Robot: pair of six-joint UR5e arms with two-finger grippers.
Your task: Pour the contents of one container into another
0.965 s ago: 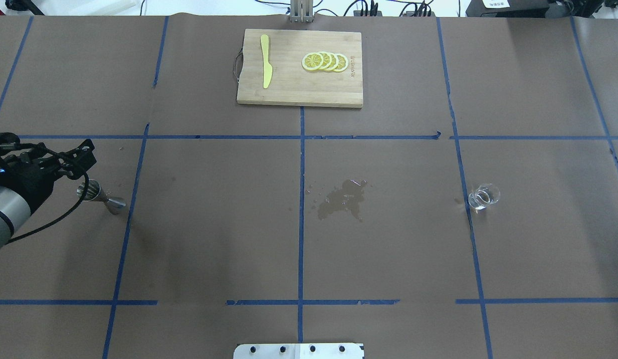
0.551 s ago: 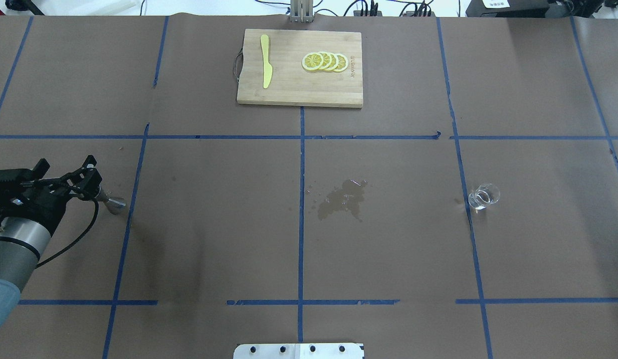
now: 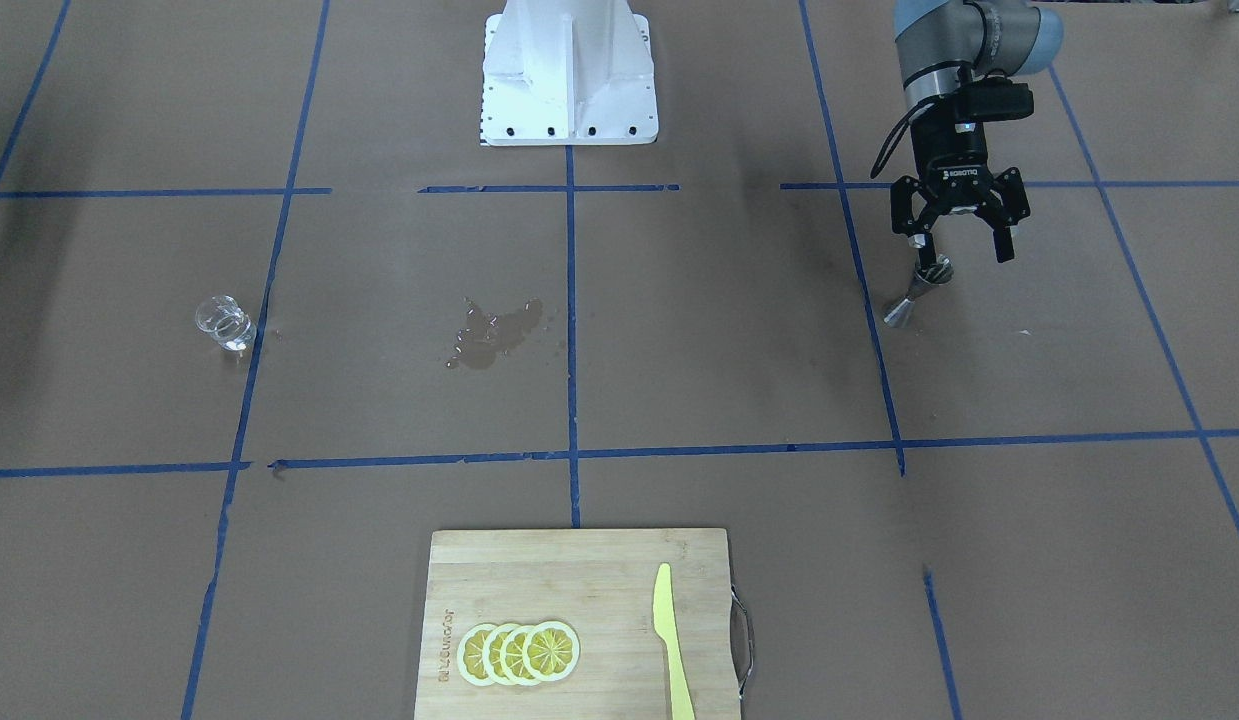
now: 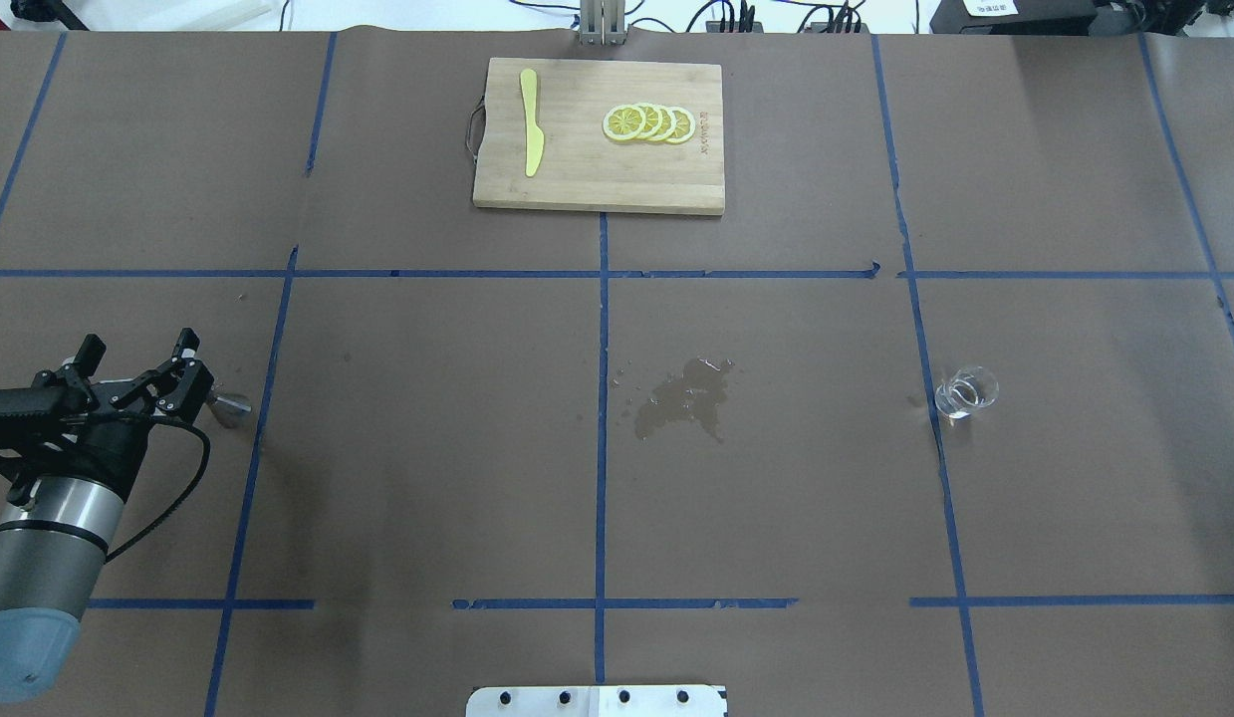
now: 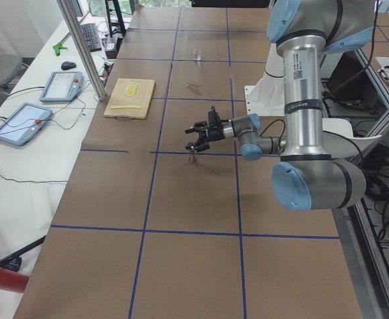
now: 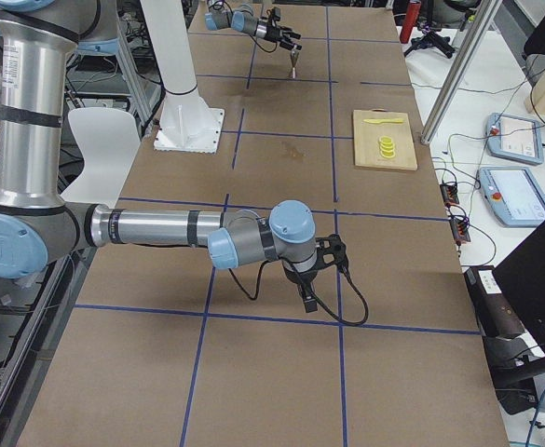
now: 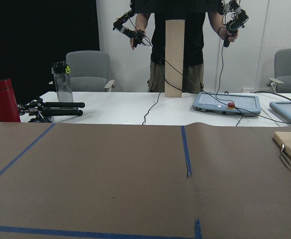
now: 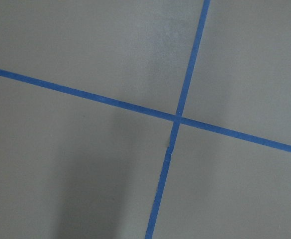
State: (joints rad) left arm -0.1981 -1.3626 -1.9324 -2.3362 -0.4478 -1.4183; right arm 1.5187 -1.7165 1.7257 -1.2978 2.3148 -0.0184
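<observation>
The clear glass cup (image 4: 965,391) (image 3: 224,322) stands alone on the robot's right side of the table, with no gripper near it. The steel jigger (image 4: 231,405) (image 3: 915,296) stands on the robot's left side. My left gripper (image 4: 141,345) (image 3: 962,255) hovers open and level just beside it. One finger (image 3: 920,248) is over the jigger's upper cone, which is hidden in the overhead view. I cannot tell whether they touch. My right gripper (image 6: 306,291) shows only in the exterior right view, well above bare paper, and I cannot tell its state.
A wet spill (image 4: 684,398) darkens the paper at the table's middle. A wooden cutting board (image 4: 597,184) at the far edge carries a yellow knife (image 4: 530,121) and lemon slices (image 4: 648,122). Blue tape lines cross the brown paper.
My left arm has drawn back toward the robot's side. The open gripper now covers the jigger's top, which showed one second ago. The jigger and the cup have not moved.
</observation>
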